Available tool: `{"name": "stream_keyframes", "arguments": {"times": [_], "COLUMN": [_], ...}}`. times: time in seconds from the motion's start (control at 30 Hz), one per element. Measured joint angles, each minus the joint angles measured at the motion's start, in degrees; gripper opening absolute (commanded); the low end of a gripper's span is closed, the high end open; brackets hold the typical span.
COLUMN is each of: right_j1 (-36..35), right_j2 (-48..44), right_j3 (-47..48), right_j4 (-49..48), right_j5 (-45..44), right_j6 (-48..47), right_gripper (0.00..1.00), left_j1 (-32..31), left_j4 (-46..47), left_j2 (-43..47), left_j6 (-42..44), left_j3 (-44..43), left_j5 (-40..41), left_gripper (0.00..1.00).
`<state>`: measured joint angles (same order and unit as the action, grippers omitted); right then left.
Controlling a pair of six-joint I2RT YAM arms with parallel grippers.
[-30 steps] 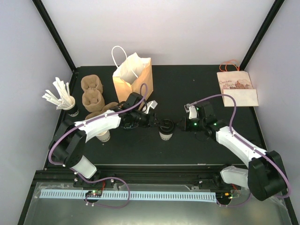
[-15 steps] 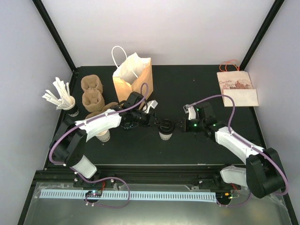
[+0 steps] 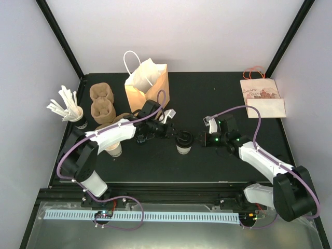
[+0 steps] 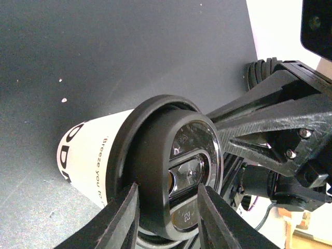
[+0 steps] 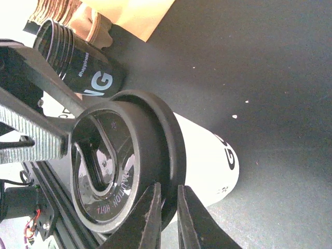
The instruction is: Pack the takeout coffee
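Note:
A white takeout coffee cup (image 3: 182,148) with a black lid (image 3: 183,139) stands upright mid-table, in front of the open brown paper bag (image 3: 146,85). My left gripper (image 3: 173,133) reaches it from the left. In the left wrist view the left gripper (image 4: 167,187) has its fingers (image 4: 122,218) closed on the raised part of the lid (image 4: 176,150) above the cup (image 4: 85,155). My right gripper (image 3: 196,139) comes in from the right. In the right wrist view the right gripper (image 5: 168,188) is shut to a thin slit against the lid's rim (image 5: 171,150), with the cup (image 5: 207,155) behind.
Stacked pulp cup carriers (image 3: 101,101) and a cup of white stirrers (image 3: 70,110) stand back left. Another white cup (image 3: 115,150) sits under the left arm. A black cup (image 5: 85,65) shows past the lid. A small printed paper bag (image 3: 262,98) lies back right.
The right gripper's jaws have parted by a crack at the lid's rim. The left gripper has shifted slightly back, still on the lid. The cup stays in place.

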<state>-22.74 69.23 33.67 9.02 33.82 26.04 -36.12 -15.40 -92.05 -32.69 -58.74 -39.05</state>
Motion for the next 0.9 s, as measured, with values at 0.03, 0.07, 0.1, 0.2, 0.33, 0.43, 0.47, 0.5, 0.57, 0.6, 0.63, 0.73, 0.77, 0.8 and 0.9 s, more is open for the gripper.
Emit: {"name": "stream_keyframes", "arguments": {"times": [0.03,0.07,0.1,0.2,0.33,0.43,0.47,0.5,0.57,0.6,0.63,0.73,0.77,0.8,0.9], "right_j1": [0.0,0.0,0.0,-0.1,-0.4,-0.7,-0.7,-0.7,-0.7,-0.7,-0.7,-0.7,-0.7,-0.7,-0.7], "right_j2": [-0.2,-0.3,-0.3,0.3,0.9,0.9,0.9,0.9,0.9,0.9,0.9,0.9,1.0,1.2,3.2], "right_j3": [0.3,0.8,1.3,4.1,7.5,9.1,9.5,9.8,10.5,11.0,11.6,13.4,13.9,14.5,17.2], "right_j4": [0.9,2.1,3.1,8.1,13.6,15.8,16.3,17.0,18.3,18.9,19.7,20.7,21.0,21.3,21.9], "right_j5": [-0.1,-0.2,-0.3,-0.9,-1.6,-1.9,-2.0,-2.3,-3.1,-3.6,-4.0,-4.9,-5.3,-5.7,-6.8], "right_j6": [-0.1,-0.2,-0.2,-0.4,-0.8,-1.4,-1.5,-1.7,-2.0,-2.3,-2.7,-4.4,-5.0,-5.8,-7.6], "right_gripper": [0.11,0.11,0.11,0.11,0.13,0.15,0.15,0.16,0.19,0.23,0.26,0.31,0.31,0.31,0.3], "left_j1": [0.0,0.0,0.0,-0.1,-0.1,-0.1,-0.1,0.1,0.2,0.2,0.2,0.5,0.5,0.5,0.4], "left_j4": [-0.1,-0.5,-0.9,-2.4,-4.2,-5.0,-5.3,-5.6,-6.1,-6.5,-6.8,-8.1,-8.4,-8.9,-8.4], "left_j2": [-0.4,-0.8,-1.2,-2.2,-3.0,-3.0,-3.0,-3.0,-3.0,-3.0,-3.0,-2.7,-2.4,-1.9,1.2], "left_j6": [0.2,0.3,0.5,0.9,1.5,2.0,2.1,2.2,2.6,3.0,3.3,4.2,4.2,4.4,4.0], "left_j3": [-0.5,-1.2,-1.9,-3.7,-5.7,-6.9,-7.3,-7.8,-9.0,-9.6,-10.1,-11.7,-11.7,-11.6,-8.7], "left_j5": [0.1,0.2,0.4,0.8,2.0,2.6,2.7,2.8,2.9,3.0,3.1,3.9,4.1,4.4,4.7], "left_gripper": [0.34,0.34,0.34,0.35,0.36,0.4,0.42,0.45,0.51,0.54,0.55,0.5,0.47,0.46,0.42]}}
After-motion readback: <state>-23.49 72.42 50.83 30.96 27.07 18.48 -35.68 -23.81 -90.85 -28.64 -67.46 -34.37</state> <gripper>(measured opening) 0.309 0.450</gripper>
